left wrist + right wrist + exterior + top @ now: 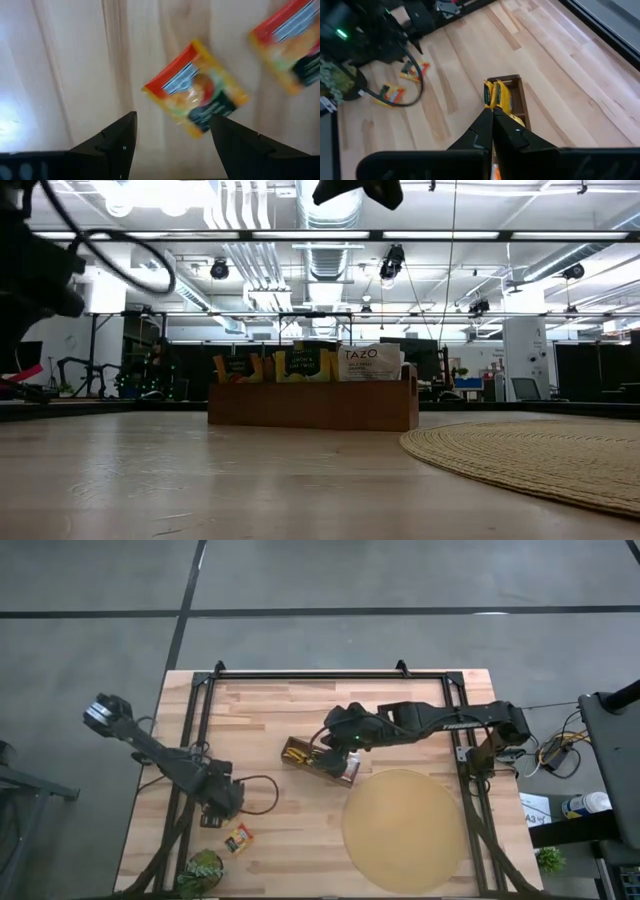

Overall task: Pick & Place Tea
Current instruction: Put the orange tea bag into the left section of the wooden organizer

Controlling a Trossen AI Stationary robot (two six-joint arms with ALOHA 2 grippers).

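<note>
- Bench [270, 705]: pale wood, carrying the round tan mat [403, 830] on the right arm's side, the brown box [312, 757] near the middle, and loose tea at the left front corner.
- Box, seen from the low view [312, 402]: partly filled, sachets standing upright in it, green-labelled ones and a white one. The pick-and-place is judged to be mid-run, not finished.
- Left arm: moving over the front-left area, left pincer [172, 135] released, jaws spread and hovering just above an orange-red sachet [196, 87]. The sachet lies flat on the wood, near the gap between the fingers but not yet between them; no contact is seen.
- A second orange-red sachet [290, 47] is seen just beside the first, apart from it. A green potted plant is seen at the bench's front edge.
- Right arm: stretched in from the right, right pincer [492, 117] clenched and empty as far as can be told, held above the box's near end.
- Step in hand, as judged: pick approach by the left arm on a loose sachet.
- Next move calls for: pincer centred over the sachet, lowered to the wood, one edge caught between the fingers, then closed. A flat thin packet is likely to slip or slide; a shallow, square grip is needed.
- Risk: the neighbouring sachet may be nudged.
</note>
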